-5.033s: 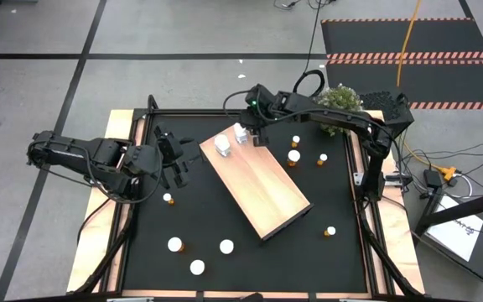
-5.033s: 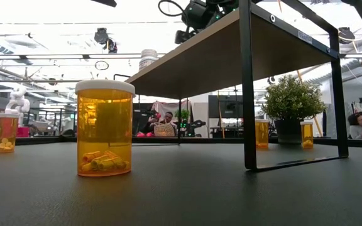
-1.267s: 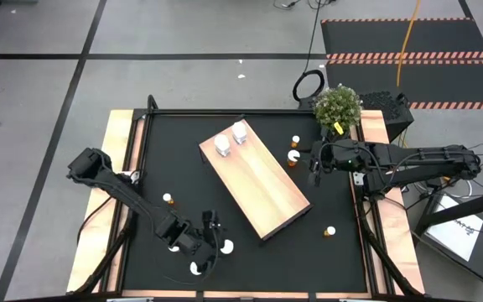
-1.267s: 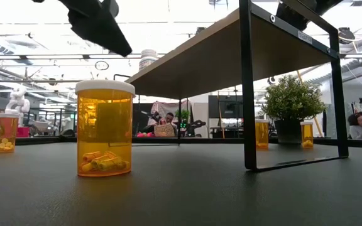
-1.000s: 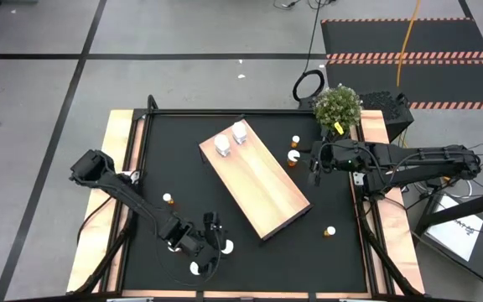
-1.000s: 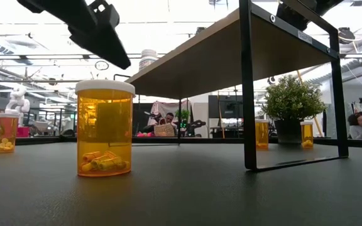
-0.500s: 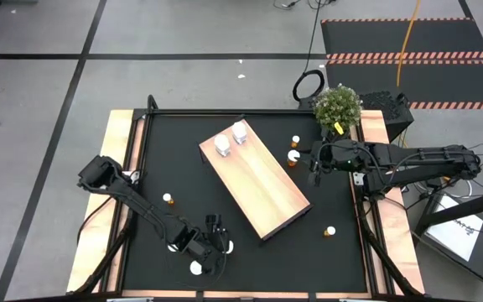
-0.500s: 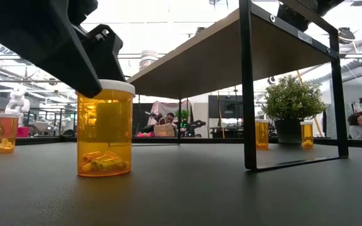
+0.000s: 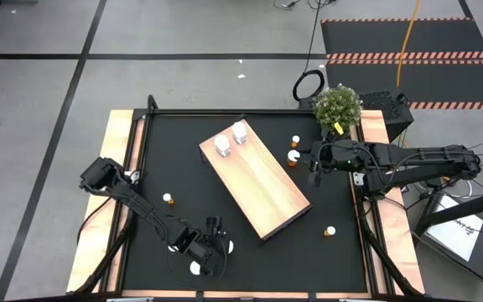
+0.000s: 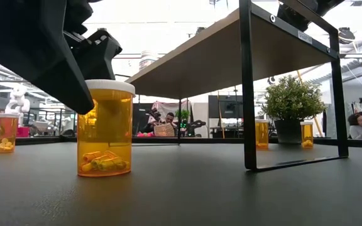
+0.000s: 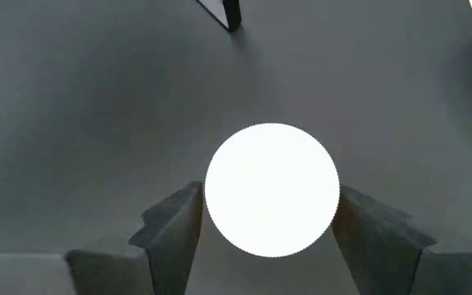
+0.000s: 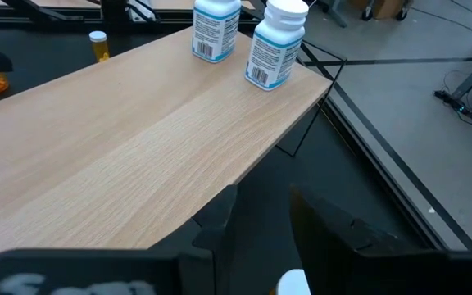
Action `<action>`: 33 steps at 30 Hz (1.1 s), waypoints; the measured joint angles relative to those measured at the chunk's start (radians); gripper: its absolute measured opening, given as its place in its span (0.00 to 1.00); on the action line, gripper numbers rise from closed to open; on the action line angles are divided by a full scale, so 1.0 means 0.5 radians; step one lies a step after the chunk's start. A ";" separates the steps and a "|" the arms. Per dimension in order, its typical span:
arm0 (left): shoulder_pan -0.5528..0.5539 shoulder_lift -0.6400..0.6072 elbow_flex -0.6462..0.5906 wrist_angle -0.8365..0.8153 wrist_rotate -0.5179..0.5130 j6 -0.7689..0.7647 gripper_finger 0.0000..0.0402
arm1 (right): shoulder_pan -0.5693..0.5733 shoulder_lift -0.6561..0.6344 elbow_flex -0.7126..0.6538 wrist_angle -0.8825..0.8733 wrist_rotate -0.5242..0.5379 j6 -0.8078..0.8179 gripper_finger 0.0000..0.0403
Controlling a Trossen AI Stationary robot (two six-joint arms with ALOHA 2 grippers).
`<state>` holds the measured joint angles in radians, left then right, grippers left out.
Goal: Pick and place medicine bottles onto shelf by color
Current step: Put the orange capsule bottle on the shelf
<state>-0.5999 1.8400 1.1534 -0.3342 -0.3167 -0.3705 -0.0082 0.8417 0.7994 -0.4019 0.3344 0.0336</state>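
- You saw only the round white cap (image 11: 272,190) between the left gripper (image 11: 267,225) fingers (image 11: 173,233); the bottle's body was hidden beneath it.
- In your low view the dark arm (image 10: 36,44) covered the orange bottle (image 10: 105,129) on its upper left side.
- Ahead of the right gripper (image 12: 260,221) fingers (image 12: 216,223), a white cap (image 12: 294,283) was cut off by the edge.

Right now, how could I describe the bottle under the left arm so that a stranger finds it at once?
Start at the light-wood shelf lying slantwise on the black table. Off its near-left end stand three white-capped bottles; take the orange bottle nearest the shelf, partly under the left gripper. It alone has the open jaws on either side of its white cap.
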 joint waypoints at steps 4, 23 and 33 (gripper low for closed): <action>0.000 0.000 0.000 0.024 0.030 0.025 0.60 | 0.000 0.000 0.000 0.000 0.000 -0.008 0.26; 0.000 -0.065 0.000 0.092 0.060 0.097 0.53 | 0.000 0.000 0.000 -0.001 0.000 -0.023 0.26; 0.021 -0.388 -0.002 -0.047 0.066 0.132 0.54 | 0.000 -0.001 0.000 -0.001 0.000 -0.031 0.26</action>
<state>-0.5896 1.6461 1.1526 -0.3579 -0.2836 -0.3045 -0.0082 0.8413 0.7994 -0.4022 0.3344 0.0181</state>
